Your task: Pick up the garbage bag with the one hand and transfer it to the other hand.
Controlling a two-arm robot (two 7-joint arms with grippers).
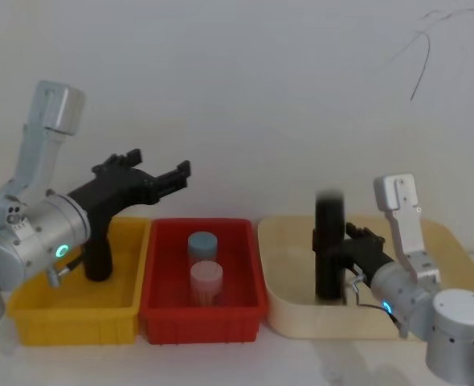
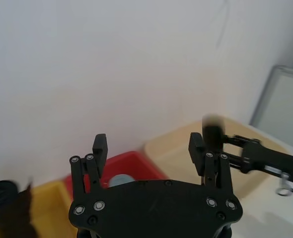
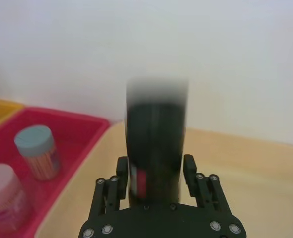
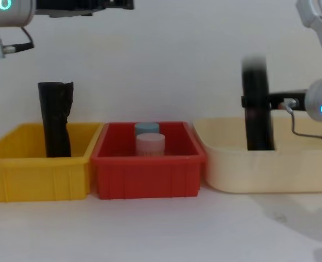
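The garbage bag (image 1: 328, 241), a tight black roll, stands upright in the beige tray (image 1: 295, 307); its red-and-white label (image 3: 139, 182) shows low down. My right gripper (image 1: 339, 246), the blue-lit one, is loose around the roll about halfway up, with a finger (image 3: 120, 171) on each side; in the chest view it reaches around the garbage bag (image 4: 256, 82) from the right. The roll's top is blurred. My left gripper (image 1: 161, 164), teal-lit, hangs open and empty above the yellow bin (image 1: 76, 312), pointing toward the right arm; its fingers (image 2: 100, 144) are spread wide.
An unlabelled black roll (image 1: 98, 257) with a crinkled flap stands in the yellow bin. The red bin (image 1: 201, 312) between yellow bin and tray holds a blue-lidded jar (image 1: 202, 243) and a pink-lidded jar (image 1: 206, 277). A white wall runs close behind.
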